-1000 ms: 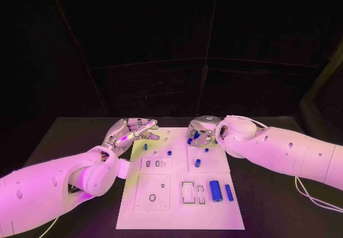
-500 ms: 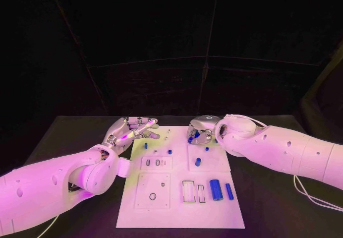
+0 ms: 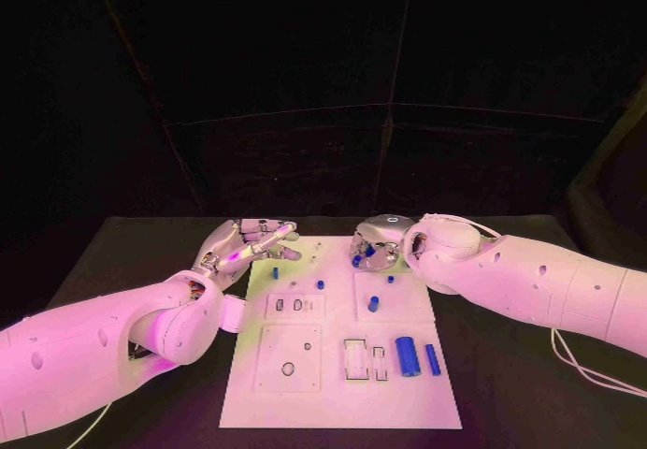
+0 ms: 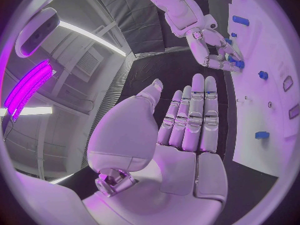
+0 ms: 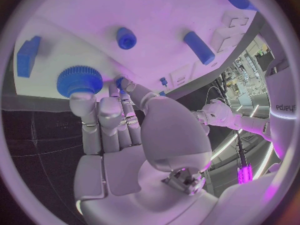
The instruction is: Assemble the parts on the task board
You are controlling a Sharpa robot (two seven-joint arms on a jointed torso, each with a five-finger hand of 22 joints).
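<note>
Evidently a blue ridged knob (image 5: 79, 81) at the task board's (image 3: 405, 398) far edge is pinched by the right hand (image 3: 376, 245) for seating, while the left hand (image 3: 247, 245) is held spread and empty beside the board.

bare board strip (image 3: 290, 393) near the robot; blue cylinders (image 3: 406, 356) crowding its right side

The board (image 3: 337, 374) lies mid-table; two cylinders (image 3: 406, 357) at its five o'clock, a small peg (image 3: 374, 304) at centre, toward one o'clock.
</note>
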